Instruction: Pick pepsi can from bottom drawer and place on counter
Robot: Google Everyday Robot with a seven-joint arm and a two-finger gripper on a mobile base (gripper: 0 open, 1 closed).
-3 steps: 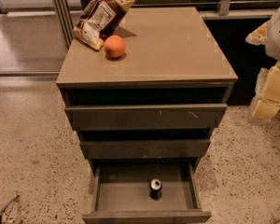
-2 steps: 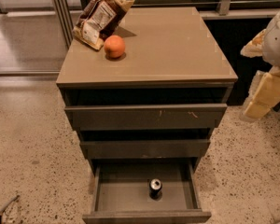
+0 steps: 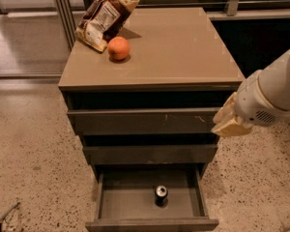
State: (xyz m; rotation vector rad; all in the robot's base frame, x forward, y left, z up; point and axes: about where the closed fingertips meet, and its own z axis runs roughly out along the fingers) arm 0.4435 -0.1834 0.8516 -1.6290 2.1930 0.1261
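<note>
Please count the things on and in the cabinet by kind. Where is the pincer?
Drink cans: 1, the pepsi can in the bottom drawer
Oranges: 1, the orange on the counter
Bags: 1, the snack bag on the counter
Total: 3
The pincer hangs beside the scratched drawer front.

The pepsi can [image 3: 161, 194] stands upright in the open bottom drawer [image 3: 125, 203], below the counter [image 3: 174, 47]. My gripper [image 3: 229, 122] hangs well above it, to the right.

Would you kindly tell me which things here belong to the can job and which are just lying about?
Job: pepsi can, upright in the open bottom drawer; counter; gripper, below the counter's front right corner.
Lying about: orange, snack bag, both on the counter's back left.
</note>
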